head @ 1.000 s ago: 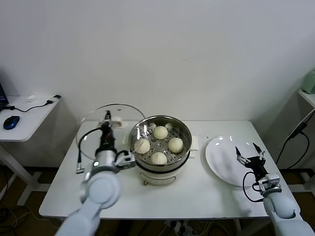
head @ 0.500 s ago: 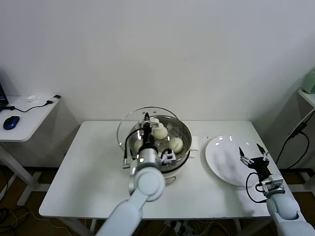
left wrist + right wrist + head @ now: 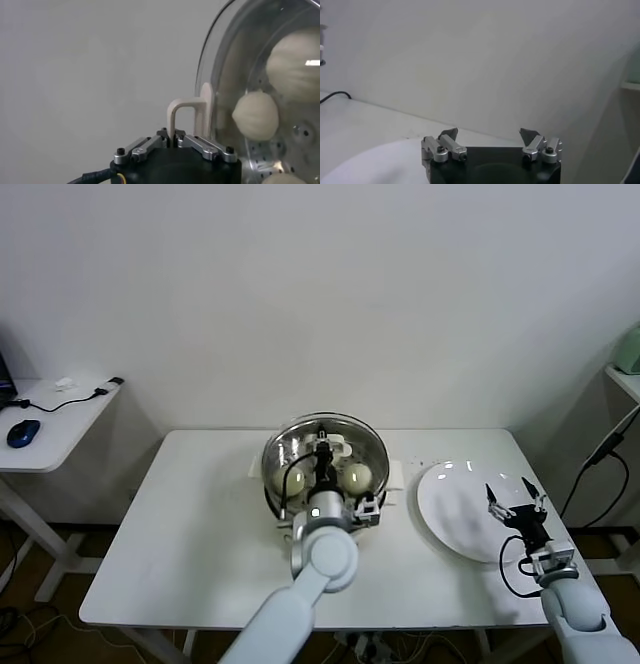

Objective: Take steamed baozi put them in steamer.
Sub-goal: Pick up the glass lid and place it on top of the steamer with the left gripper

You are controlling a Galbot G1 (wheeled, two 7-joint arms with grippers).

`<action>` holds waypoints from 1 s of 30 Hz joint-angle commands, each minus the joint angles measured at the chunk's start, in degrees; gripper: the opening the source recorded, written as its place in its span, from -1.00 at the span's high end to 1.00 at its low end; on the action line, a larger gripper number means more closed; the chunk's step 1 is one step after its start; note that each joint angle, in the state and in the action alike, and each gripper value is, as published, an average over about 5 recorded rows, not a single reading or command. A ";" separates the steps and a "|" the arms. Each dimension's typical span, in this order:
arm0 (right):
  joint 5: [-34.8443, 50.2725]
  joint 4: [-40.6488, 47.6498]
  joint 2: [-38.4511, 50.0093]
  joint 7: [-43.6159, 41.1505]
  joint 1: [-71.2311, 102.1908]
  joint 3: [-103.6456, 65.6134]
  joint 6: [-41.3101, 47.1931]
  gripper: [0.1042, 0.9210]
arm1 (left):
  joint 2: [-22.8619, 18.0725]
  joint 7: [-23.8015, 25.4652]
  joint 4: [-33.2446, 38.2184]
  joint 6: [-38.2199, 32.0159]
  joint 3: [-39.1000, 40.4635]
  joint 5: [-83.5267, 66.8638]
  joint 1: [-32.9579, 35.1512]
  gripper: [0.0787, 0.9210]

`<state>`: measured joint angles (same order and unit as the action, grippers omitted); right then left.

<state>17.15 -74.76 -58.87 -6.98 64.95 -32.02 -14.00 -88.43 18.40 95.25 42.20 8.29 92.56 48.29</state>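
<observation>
Since a second ago the left claw [image 3: 322,446] has carried the glass lid [image 3: 325,454] from the counter's left side across to sit over the steamer [image 3: 372,484], clamped shut on the lid's white handle [image 3: 186,116]. All visible steamed baozi [image 3: 357,477] sit inside the steamer under the glass, so loading looks done and this is the covering step; whether the lid is seated or hovering, can't tell. Right claw [image 3: 515,502] stays over the white plate [image 3: 450,504], fingers apart, idle. Left wrist view shows the grip on the handle and buns on the perforated tray through the glass; head view hides only part of the steamer behind the arm. Right wrist view confirms the spread fingers [image 3: 448,136], nothing held.
</observation>
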 commanded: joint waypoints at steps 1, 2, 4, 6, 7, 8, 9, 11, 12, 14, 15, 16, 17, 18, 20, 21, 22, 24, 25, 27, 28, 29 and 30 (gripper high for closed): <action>-0.42 0.33 -0.17 -0.20 -0.01 -0.29 -0.20 -0.76 | -1.50 -0.80 -2.98 2.80 1.01 -0.92 -0.11 0.83; -0.48 0.35 -0.21 -0.25 0.00 -0.31 -0.22 -0.76 | -1.51 -0.84 -3.10 2.80 0.91 -0.92 -0.06 0.83; -0.53 0.36 -0.27 -0.32 0.02 -0.35 -0.26 -0.76 | -1.48 -0.94 -3.38 2.80 0.62 -0.87 -0.09 0.83; -0.56 0.36 -0.30 -0.40 0.04 -0.38 -0.29 -0.76 | -1.33 -1.02 -3.59 2.80 0.35 -0.87 -0.28 0.83; -0.58 0.36 -0.30 -0.44 0.04 -0.40 -0.30 -0.76 | -1.27 -1.04 -3.67 2.80 0.19 -0.89 -0.37 0.83; -0.59 0.37 -0.31 -0.48 0.05 -0.42 -0.31 -0.76 | -1.22 -1.04 -3.74 2.80 0.04 -0.92 -0.43 0.83; -0.61 0.39 -0.31 -0.52 0.06 -0.44 -0.33 -0.76 | -1.18 -1.04 -3.82 2.80 -0.08 -0.96 -0.48 0.83; -0.67 0.45 -0.34 -0.60 0.08 -0.48 -0.39 -0.76 | -1.14 -1.08 -3.99 2.80 -0.26 -1.07 -0.46 0.83; -0.71 0.48 -0.35 -0.63 0.08 -0.49 -0.42 -0.76 | -1.13 -1.11 -4.05 2.80 -0.30 -1.14 -0.42 0.83; -0.81 0.52 -0.38 -0.68 0.08 -0.53 -0.47 -0.76 | -1.18 -1.21 -4.23 2.80 -0.39 -1.32 -0.29 0.83; -0.85 0.52 -0.39 -0.70 0.08 -0.55 -0.49 -0.76 | -1.22 -1.32 -4.33 2.80 -0.44 -1.47 -0.23 0.83; -0.89 0.53 -0.40 -0.72 0.07 -0.57 -0.51 -0.76 | -1.23 -1.46 -4.41 2.80 -0.47 -1.64 -0.19 0.83; -0.94 0.54 -0.41 -0.74 0.06 -0.58 -0.52 -0.76 | -1.25 -1.61 -4.48 2.80 -0.49 -1.80 -0.17 0.83; -0.97 0.54 -0.43 -0.76 0.06 -0.61 -0.55 -0.76 | -1.25 -1.76 -4.54 2.80 -0.50 -1.95 -0.16 0.83; -1.06 0.55 -0.48 -0.80 0.08 -0.66 -0.59 -0.76 | -1.17 -1.96 -4.56 2.80 -0.44 -2.17 -0.17 0.83; -1.12 0.55 -0.51 -0.84 0.10 -0.71 -0.62 -0.76 | -1.13 -2.00 -4.54 2.80 -0.43 -2.24 -0.14 0.83; -1.18 0.56 -0.56 -0.87 0.12 -0.76 -0.65 -0.76 | -1.09 -2.02 -4.49 2.80 -0.43 -2.29 -0.10 0.83; -1.29 0.58 -0.65 -0.94 0.16 -0.85 -0.70 -0.76 | -1.04 -1.90 -4.29 2.80 -0.45 -2.22 0.06 0.83; -1.33 0.60 -0.70 -0.96 0.16 -0.89 -0.70 -0.76 | -0.99 -1.62 -4.06 2.80 -0.49 -1.99 0.20 0.83; -1.39 0.62 -0.75 -0.97 0.13 -0.94 -0.69 -0.76 | -0.76 -0.75 -3.33 2.80 -0.50 -1.43 0.47 0.83; -1.42 0.63 -0.76 -0.98 0.10 -0.96 -0.68 -0.76 | -0.53 -0.20 -2.76 2.80 -0.47 -1.11 0.63 0.82; -1.43 0.63 -0.75 -0.98 0.07 -0.97 -0.66 -0.76 | -0.24 0.35 -2.08 2.80 -0.41 -0.87 0.80 0.81; -1.44 0.62 -0.72 -0.99 0.04 -0.98 -0.64 -0.76 | 0.09 0.86 -1.26 2.80 -0.36 -0.76 0.96 0.79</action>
<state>15.83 -74.16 -59.62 -7.98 65.10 -32.97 -14.68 -89.21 16.90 91.80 42.17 7.74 91.04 48.65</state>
